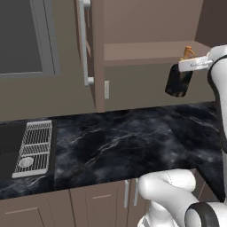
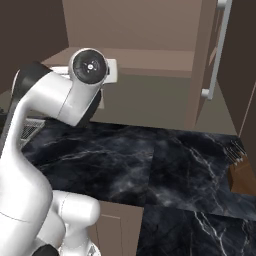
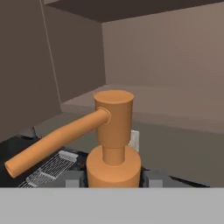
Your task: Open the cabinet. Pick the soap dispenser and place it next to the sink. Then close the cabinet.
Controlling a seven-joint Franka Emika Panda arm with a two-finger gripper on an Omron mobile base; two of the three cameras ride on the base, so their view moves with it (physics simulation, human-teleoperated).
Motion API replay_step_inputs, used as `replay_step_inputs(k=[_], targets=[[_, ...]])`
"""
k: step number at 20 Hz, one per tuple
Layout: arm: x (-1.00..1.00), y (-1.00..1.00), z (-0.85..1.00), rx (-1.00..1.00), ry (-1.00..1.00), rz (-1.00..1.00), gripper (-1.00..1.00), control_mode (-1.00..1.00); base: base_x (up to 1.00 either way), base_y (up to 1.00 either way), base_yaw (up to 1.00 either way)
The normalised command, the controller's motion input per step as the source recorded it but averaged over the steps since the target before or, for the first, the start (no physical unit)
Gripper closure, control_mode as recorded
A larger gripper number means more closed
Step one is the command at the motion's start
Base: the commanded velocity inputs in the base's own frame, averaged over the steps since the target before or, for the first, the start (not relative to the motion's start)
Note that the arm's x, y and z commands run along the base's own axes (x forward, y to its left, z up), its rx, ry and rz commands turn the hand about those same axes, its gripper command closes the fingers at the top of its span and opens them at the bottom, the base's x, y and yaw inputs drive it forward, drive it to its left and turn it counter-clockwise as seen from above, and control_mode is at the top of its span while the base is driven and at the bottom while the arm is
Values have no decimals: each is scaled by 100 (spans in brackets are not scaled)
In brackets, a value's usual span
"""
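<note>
Black soap dispenser hangs clamped at its neck in the gripper above the marble counter; a slip could drop it short of the sink.

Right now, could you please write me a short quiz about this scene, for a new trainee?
1. True or false: the soap dispenser stands on the counter.
2. Which colour is the pump top? A) silver B) orange C) green
3. Fill in: the left door of the cabinet is ____.

Key:
1. False. The pincer holds it by the neck, hanging in the air before the cabinet's opening.
2. B.
3. Open. It stands edge-on, with its bar handle facing the window. The sink lies below, at the far left.
</note>
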Motion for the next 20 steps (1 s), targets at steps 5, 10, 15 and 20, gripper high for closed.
replay_step_inputs(k=[5, 10, 15, 20], targets=[[-88, 40, -41, 0, 0, 2, 100, -100, 0, 0, 0], [-62, 56, -42, 0, 0, 2, 100, -100, 0, 0, 0], [-9, 69, -49, 0, 0, 3, 100, -100, 0, 0, 0], [1, 63, -49, 0, 0, 4, 100, -100, 0, 0, 0]])
